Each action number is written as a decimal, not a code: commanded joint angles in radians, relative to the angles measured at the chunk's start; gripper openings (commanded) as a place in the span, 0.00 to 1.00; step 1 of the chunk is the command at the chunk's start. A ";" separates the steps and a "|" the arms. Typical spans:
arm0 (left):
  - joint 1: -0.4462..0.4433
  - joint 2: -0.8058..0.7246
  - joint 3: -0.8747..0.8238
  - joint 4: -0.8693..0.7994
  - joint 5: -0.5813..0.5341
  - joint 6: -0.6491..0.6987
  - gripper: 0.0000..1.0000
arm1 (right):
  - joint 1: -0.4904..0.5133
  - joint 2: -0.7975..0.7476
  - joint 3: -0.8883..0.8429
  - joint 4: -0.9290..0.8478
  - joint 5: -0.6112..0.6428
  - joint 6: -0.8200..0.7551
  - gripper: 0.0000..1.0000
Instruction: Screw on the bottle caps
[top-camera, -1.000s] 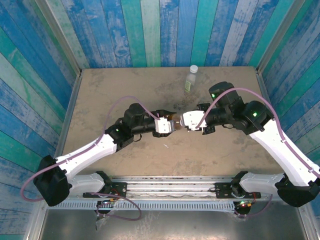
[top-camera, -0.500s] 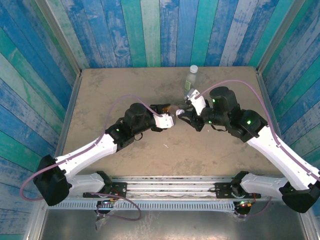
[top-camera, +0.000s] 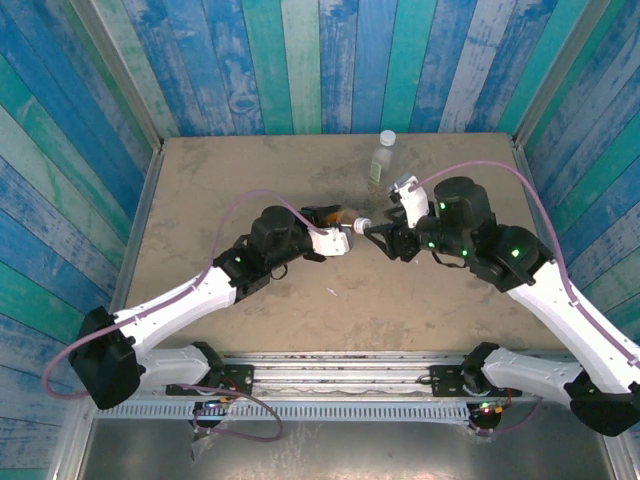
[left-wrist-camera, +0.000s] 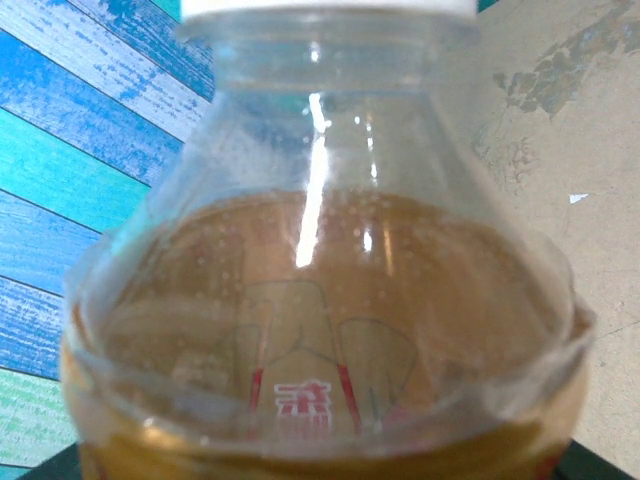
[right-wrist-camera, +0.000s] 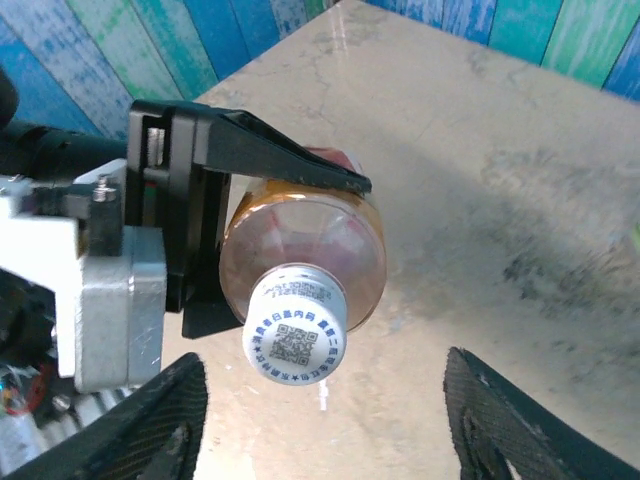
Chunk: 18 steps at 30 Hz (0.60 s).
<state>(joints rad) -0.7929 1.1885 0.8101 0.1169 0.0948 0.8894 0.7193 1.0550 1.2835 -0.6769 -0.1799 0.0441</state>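
Note:
My left gripper (top-camera: 338, 224) is shut on the amber bottle (top-camera: 334, 213), holding it tipped on its side above the table's middle. The bottle (left-wrist-camera: 320, 300) looms close in the left wrist view, with a red-printed label. A white bottle cap (right-wrist-camera: 296, 325) with a printed code sits on its neck, facing my right gripper (right-wrist-camera: 325, 430). That gripper is open, one finger (right-wrist-camera: 150, 420) on each side of the cap and apart from it. From above, the cap (top-camera: 362, 225) lies just left of the right gripper (top-camera: 378, 232). The pale green-labelled bottle (top-camera: 380, 163) stands upright at the back, wearing a white cap (top-camera: 387, 137).
A thin white scrap (top-camera: 333, 292) lies on the beige table (top-camera: 220, 190) in front of the grippers. Blue and green plank walls (top-camera: 300, 60) close in the table on three sides. The standing bottle is close behind my right wrist.
The right gripper has opened and let go of the cap, which stays on the amber bottle. Its wrist turned and swung toward the back. The left gripper still holds the bottle.

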 joint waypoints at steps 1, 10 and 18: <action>0.001 -0.008 -0.012 -0.001 0.043 -0.003 0.57 | -0.002 0.025 0.082 -0.093 -0.019 -0.222 0.68; 0.001 -0.043 -0.003 -0.122 0.259 -0.006 0.58 | 0.000 -0.004 0.095 -0.231 -0.135 -0.934 0.72; 0.001 -0.023 0.009 -0.125 0.308 -0.008 0.59 | 0.011 0.130 0.207 -0.359 -0.107 -1.071 0.63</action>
<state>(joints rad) -0.7929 1.1843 0.8062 0.0021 0.3546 0.8886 0.7246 1.1591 1.4536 -0.9550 -0.2882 -0.9211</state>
